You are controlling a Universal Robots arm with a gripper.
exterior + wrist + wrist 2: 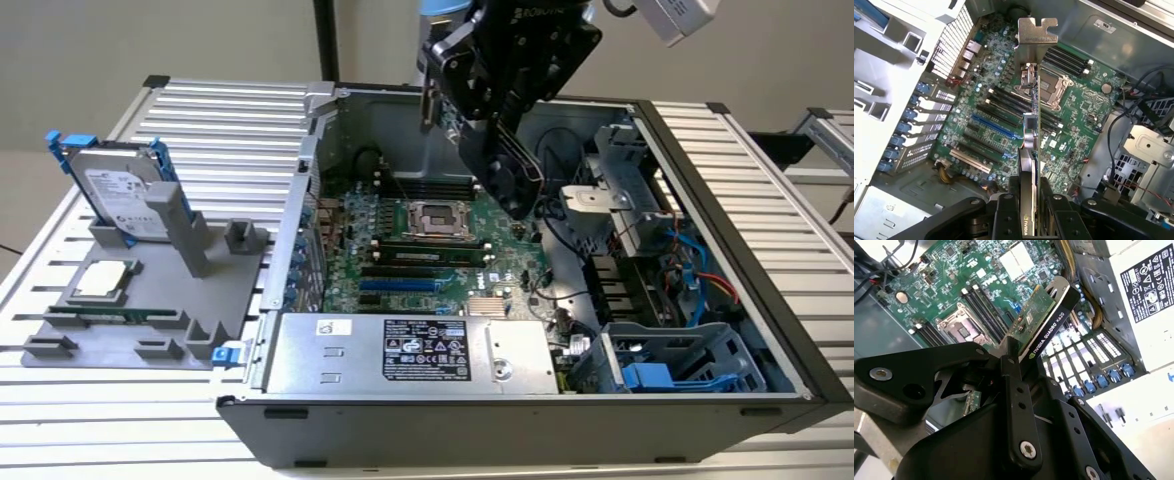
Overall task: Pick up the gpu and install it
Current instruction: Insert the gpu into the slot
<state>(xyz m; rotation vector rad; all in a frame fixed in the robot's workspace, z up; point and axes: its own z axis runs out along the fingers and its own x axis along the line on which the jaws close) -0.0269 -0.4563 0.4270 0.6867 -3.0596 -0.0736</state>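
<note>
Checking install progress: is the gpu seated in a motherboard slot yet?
No. In the first wrist view the gripper holds the gpu in the air above the motherboard, clear of its slots.

gpu [1036,125]: green board, shiny metal bracket | gripper [1035,212]: matt black
</note>
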